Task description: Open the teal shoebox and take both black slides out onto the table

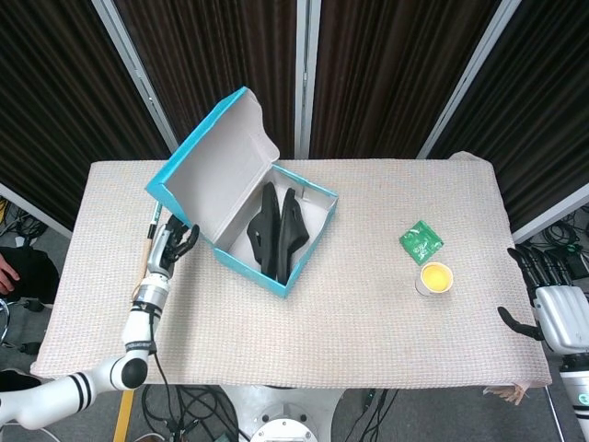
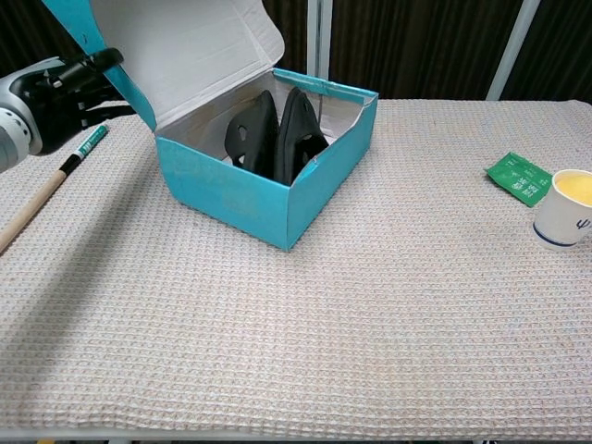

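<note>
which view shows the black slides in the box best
The head view: it looks straight down into the open teal shoebox, so both black slides show full length, standing on edge side by side. The chest view shows only their upper parts above the box's front wall.

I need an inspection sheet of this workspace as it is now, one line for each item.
Surface: table under a beige woven cloth.
Job's things: shoebox open, lid raised; both slides inside, on edge.
Clutter: brush at left; green packet; cup of yellow liquid.
Hands: left hand at the lid's edge, holds it up; right hand open, off the table's right edge.
Cables: some on the floor below.
Surroundings: dark curtains behind.
</note>
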You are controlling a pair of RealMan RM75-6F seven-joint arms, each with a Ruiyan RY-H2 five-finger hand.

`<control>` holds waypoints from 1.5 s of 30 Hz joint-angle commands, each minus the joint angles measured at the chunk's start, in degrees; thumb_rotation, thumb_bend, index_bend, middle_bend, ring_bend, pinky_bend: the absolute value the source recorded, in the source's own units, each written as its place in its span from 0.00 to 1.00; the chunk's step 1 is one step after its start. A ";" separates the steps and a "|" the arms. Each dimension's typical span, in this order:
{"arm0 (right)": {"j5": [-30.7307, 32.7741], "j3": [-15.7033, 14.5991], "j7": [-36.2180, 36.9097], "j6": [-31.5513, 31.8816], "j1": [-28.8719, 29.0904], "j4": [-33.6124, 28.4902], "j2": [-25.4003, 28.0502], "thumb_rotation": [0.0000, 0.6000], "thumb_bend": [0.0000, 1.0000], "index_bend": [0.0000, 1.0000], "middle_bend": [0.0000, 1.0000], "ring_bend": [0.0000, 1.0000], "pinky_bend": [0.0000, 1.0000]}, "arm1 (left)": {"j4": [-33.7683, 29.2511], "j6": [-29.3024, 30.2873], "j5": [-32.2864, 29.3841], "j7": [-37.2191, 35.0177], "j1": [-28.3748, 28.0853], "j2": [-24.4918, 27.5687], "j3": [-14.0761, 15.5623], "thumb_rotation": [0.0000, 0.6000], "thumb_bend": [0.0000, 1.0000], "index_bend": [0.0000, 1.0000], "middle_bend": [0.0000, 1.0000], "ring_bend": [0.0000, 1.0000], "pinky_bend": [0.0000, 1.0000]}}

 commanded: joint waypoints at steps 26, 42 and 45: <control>-0.16 -0.11 1.39 -0.07 0.02 1.28 -0.38 1.00 0.17 0.05 0.05 0.00 0.00 | -5.06 0.62 -8.09 34.74 1.84 6.21 4.29 0.00 0.04 0.03 0.00 0.00 0.05; 0.04 -0.19 1.89 -0.67 0.21 2.03 -0.68 1.00 0.17 0.05 0.05 0.00 0.00 | -12.08 5.72 -7.82 49.07 3.70 12.78 8.32 0.58 0.04 0.08 0.05 0.00 0.17; -0.14 -0.18 1.65 -0.94 0.45 1.93 -0.68 1.00 0.17 0.05 0.05 0.00 0.00 | -10.99 9.36 -0.56 48.52 3.31 12.03 8.17 0.86 0.05 0.17 0.13 0.06 0.30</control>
